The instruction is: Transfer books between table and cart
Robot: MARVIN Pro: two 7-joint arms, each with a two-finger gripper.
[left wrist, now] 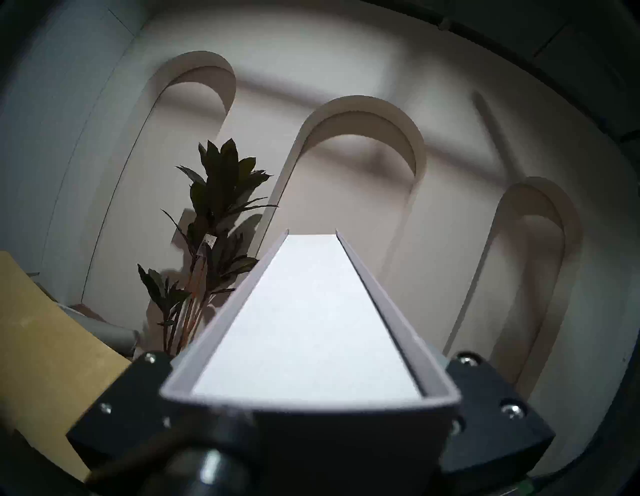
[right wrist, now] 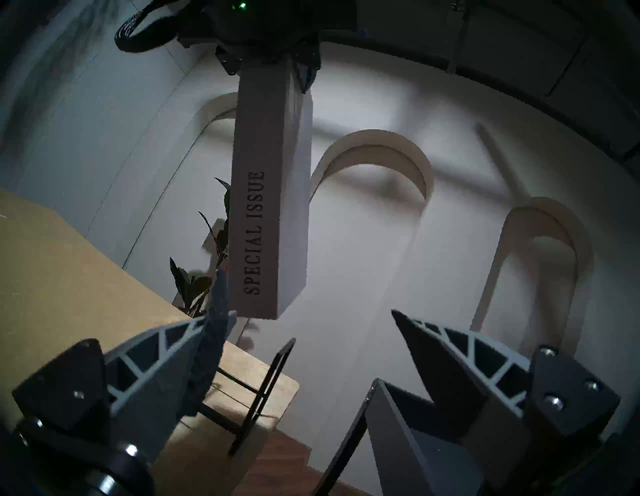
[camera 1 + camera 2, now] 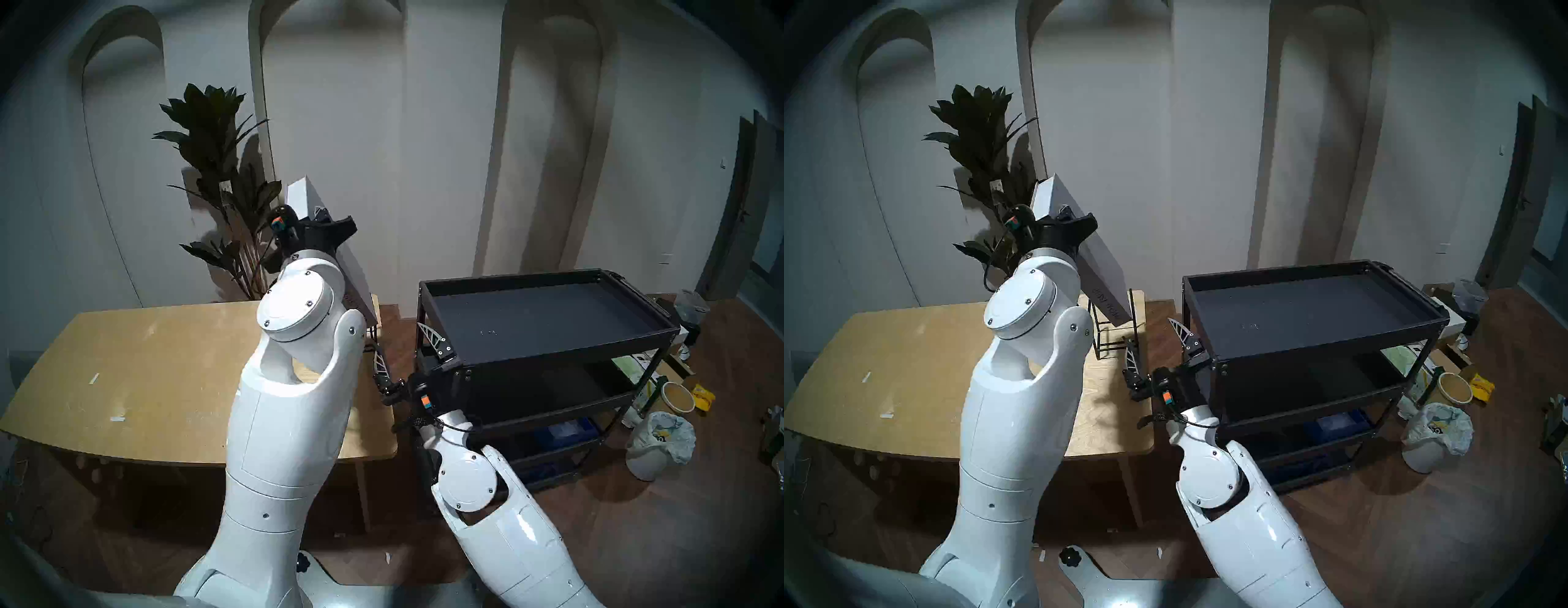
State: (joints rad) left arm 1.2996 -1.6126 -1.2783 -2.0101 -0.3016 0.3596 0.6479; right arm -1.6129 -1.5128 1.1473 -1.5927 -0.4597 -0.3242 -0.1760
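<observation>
My left gripper (image 3: 323,229) (image 3: 1067,227) is shut on the large white-grey book (image 3: 359,278) (image 3: 1100,265) and holds it tilted in the air above the plywood table's (image 3: 148,382) (image 3: 911,382) far right corner. The left wrist view shows its white page edges (image 1: 311,329) between the jaws. The right wrist view shows the spine (image 2: 268,207) printed "SPECIAL ISSUE". My right gripper (image 3: 406,352) (image 3: 1156,346) (image 2: 311,325) is open and empty, low in the gap between the table and the black cart (image 3: 551,344) (image 3: 1327,353), below the book. The cart's top tray holds nothing.
A small black wire rack (image 3: 1119,335) (image 2: 263,398) stands on the table's right end under the book. A tall potted plant (image 3: 220,170) stands behind the table. A white bag (image 3: 659,441), a bowl (image 3: 679,397) and boxes lie on the floor right of the cart.
</observation>
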